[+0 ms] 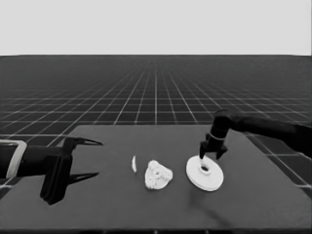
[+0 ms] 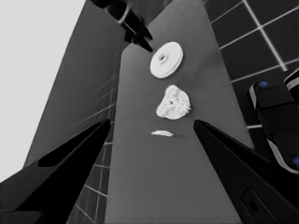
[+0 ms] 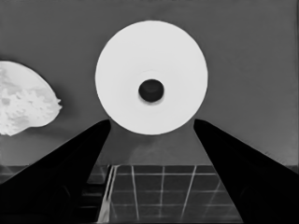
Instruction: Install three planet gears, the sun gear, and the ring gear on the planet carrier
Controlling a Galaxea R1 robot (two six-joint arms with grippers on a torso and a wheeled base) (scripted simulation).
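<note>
Head view shows the dark desk (image 1: 122,214) carrying 3 white clusters in a row, with 1 arm at each side. Largest of the parts is the larger round part (image 1: 205,173), the ring gear of the task, lying flat toward the desk's right with its small dark centre hole up. The right hand (image 1: 212,155) hangs directly above its middle, fingers spread and pointing down, released and gripping nothing; in the right wrist view the 2 wedges frame the larger round part (image 3: 151,56) on either side, which suggests the hand is lined up to take it across its width. It is not yet lifted, judging by how flat it sits on the desk.

Next in size is the smaller round part (image 1: 158,175), the planet carrier, at the middle of the desk. Its outline is lumpy and toothed, so gears (image 1: 155,168) seem to sit on it already; how many I cannot tell. If so, the large part goes on top next, and its hole must line up over the stack.

Smallest is the thin white piece (image 1: 133,164), just left of the carrier, apart from it.

The left hand (image 1: 78,158) waits over the desk's left end, fingers wide apart and holding nothing.
</note>
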